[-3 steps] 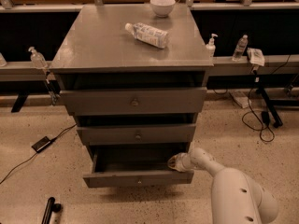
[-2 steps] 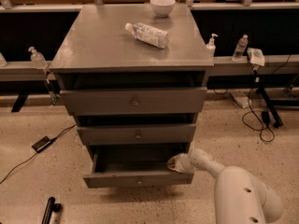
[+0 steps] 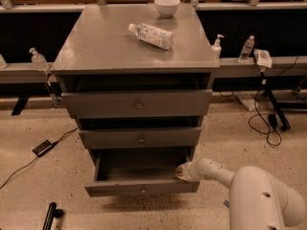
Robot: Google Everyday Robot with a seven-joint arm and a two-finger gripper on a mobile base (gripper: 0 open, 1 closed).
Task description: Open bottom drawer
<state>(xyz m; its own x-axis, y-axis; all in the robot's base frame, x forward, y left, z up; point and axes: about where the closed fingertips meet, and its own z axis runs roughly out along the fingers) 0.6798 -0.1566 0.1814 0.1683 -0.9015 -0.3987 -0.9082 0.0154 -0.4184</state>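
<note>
- I am watching the slim grey bottom drawer (image 3: 120,189), the narrowest of three fronts on the grey metal three-drawer bench (image 3: 96,47). It is sitting at six o'clock of the bench, low by the speckled floor (image 3: 43,195).
- The drawer is standing pulled well out, with its plain grey box showing behind the front panel and its small round knob (image 3: 143,191) at the panel's centre.
- The pincer (image 3: 181,172), on the end of the white rounded arm (image 3: 249,190), is sitting at three o'clock of the drawer. It is against the right end, just behind the front panel.
- The pincer is closed, but I am not able to tell whether it is gripping the drawer's edge.
- I am judging that the opening step is nearly done, since the mid-sized middle drawer (image 3: 141,138) and the tall top drawer (image 3: 138,104) at twelve o'clock of it are both sitting much further in.
- For the next move, I am thinking of either a short further pull straight toward six o'clock or a clean withdrawal toward four o'clock. The withdrawal should avoid nudging the panel back in.
- I am minding the off-centre contact, since pulling from the right end could skew the drawer on its runners.
- On the bench top, a white bowl (image 3: 166,6) is sitting at twelve o'clock, and a clear plastic bottle (image 3: 151,35) is lying on its side near it. Both are well apart from the work.
</note>
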